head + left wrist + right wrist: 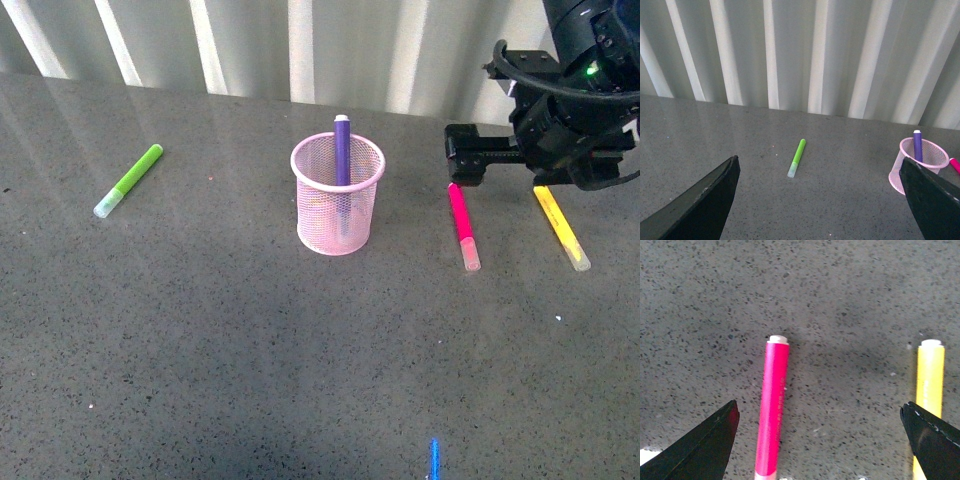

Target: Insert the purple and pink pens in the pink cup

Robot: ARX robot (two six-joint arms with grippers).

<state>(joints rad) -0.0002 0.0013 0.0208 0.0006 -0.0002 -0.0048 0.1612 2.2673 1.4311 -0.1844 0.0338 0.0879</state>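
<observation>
While my right gripper (818,407) gapes wide, empty, above the pink pen (772,405), my left gripper (818,161) gapes empty too.

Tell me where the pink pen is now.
In the front view the pink pen lies flat between the pink cup and the yellow marker, right of centre.

In the centre of the front view you see the pink cup (338,205), a light pink wire mesh, and the dark purple pen (342,150). Right of it are the magenta pink pen (461,222) and the yellow marker (558,224), both with pale translucent caps. At upper left is the lime-green marker (131,179). The table (200,350) is grey with fine speckles, and the wall (250,45) has white and grey stripes.
</observation>
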